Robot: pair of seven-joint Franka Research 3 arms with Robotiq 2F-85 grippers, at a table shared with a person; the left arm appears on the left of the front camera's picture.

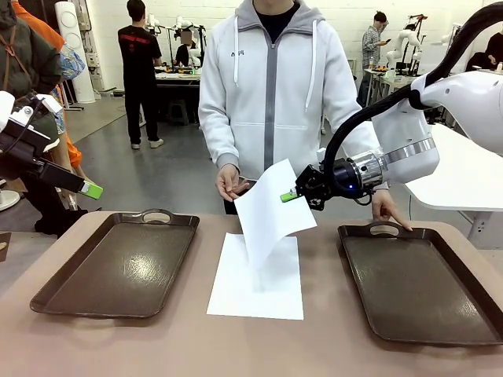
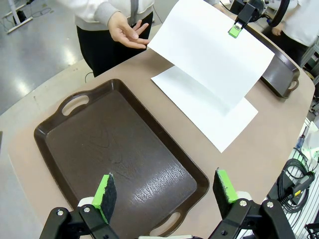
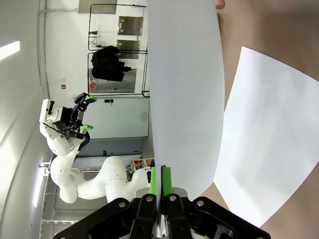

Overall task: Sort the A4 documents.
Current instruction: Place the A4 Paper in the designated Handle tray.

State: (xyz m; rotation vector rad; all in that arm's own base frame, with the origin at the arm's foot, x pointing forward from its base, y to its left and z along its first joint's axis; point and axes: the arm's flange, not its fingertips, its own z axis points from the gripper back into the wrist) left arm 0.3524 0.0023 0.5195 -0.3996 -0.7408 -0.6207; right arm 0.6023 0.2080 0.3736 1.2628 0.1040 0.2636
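The right claw, at centre right of the front view, is clamped on one edge of a thin white A4 paper sheet. In its wrist view the green pads meet on the paper at bottom centre. The sheet hangs tilted and bowed above the beige worktop. Its lower end dips toward a second white A4 sheet, which lies flat in the middle; whether the two touch is hard to tell.

The left claw, at the left edge, has its jaws spread and nothing between them. It hovers over the dark brown, glossy rectangular tray on the left of the front view. A matching brown tray lies at lower right, where a fingertip of the person's hand rests on the rim near the handle. Their other hand is palm-up behind the lifted sheet.

The pinch takes only a narrow strip of paper, so a quick swing could pull the sheet free or fold it. A low carry may drag the flat sheet askew. A move toward the right tray risks brushing the person's finger.
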